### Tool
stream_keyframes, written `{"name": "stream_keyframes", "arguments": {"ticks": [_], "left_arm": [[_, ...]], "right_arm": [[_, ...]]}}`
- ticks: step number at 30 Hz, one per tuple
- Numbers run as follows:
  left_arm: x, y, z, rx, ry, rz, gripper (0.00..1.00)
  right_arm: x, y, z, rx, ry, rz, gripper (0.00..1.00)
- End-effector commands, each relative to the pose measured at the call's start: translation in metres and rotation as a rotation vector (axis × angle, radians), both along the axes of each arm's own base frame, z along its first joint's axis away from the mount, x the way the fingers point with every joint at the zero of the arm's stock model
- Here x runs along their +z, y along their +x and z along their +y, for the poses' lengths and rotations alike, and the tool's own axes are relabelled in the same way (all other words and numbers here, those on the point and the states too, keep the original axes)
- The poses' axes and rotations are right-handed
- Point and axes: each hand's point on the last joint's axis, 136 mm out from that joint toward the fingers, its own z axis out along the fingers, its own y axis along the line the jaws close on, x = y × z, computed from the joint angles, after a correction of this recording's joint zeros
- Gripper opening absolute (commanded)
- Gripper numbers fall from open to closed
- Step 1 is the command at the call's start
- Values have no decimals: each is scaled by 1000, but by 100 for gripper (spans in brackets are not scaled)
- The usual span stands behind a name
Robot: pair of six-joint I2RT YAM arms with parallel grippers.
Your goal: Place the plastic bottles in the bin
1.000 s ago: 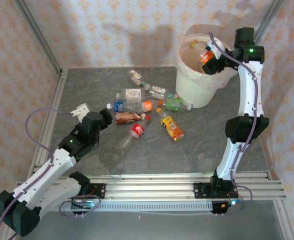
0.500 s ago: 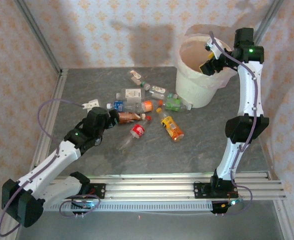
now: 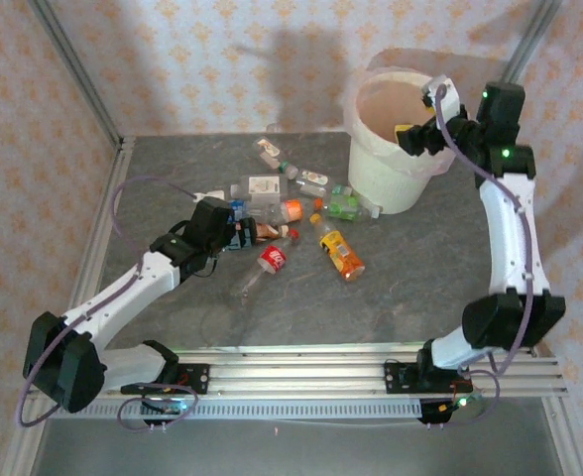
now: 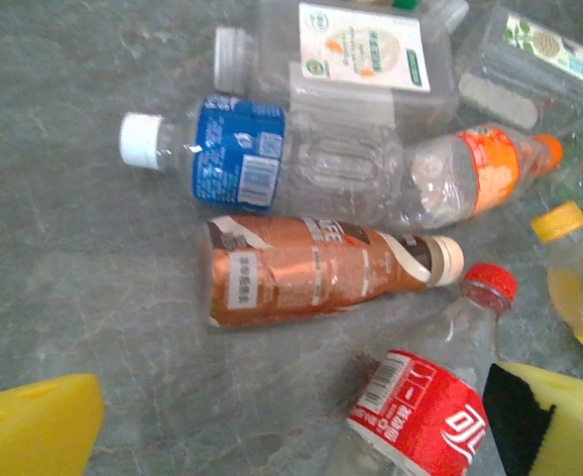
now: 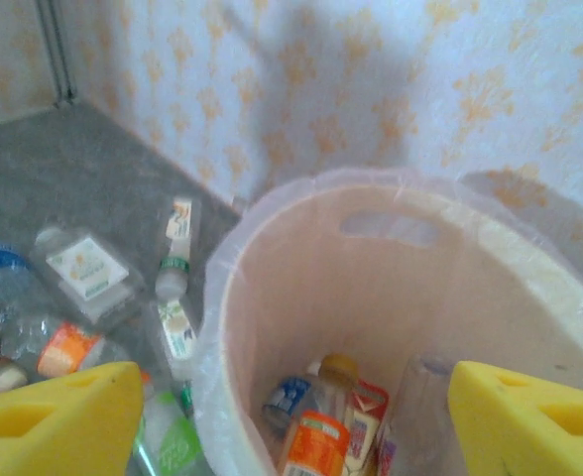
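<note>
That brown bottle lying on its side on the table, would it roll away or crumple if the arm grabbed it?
The brown bottle lies on its side and looks round, so a nudge would probably roll it. Its wrapped body seems slightly creased, so it likely gives a little when squeezed. The glossy wrap may be slippery.

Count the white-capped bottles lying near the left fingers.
2. The blue-labelled bottle lies just beyond the brown bottle, cap pointing left; the square clear bottle with the white label lies behind it, cap also left. More may lie hidden.
</note>
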Motion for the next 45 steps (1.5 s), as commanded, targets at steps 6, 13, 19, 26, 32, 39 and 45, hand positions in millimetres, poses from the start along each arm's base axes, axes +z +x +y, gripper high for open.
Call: {"name": "stream_keyframes", "arguments": {"ticks": [6, 13, 19, 26, 32, 39, 45], "left_arm": [[-7, 7, -42, -138, -115, 107, 100], [-28, -7, -57, -218, 71, 203, 100], [-44, -3, -73, -239, 150, 287, 100], [-67, -1, -94, -291, 312, 350, 95], [-83, 4, -110, -287, 367, 387, 92], [-122, 8, -110, -282, 433, 450, 88], [-131, 10, -115, -283, 419, 459, 75]], "right_arm": [[-3, -26, 36, -115, 310, -149, 94], [-43, -42, 42, -266, 661, 140, 99], [-81, -54, 29, -392, 690, 283, 99], [-90, -62, 12, -471, 653, 228, 99], [-91, -62, 10, -480, 612, 235, 99], [-87, -65, 11, -466, 560, 222, 99], [-90, -66, 13, -455, 550, 234, 99]]}}
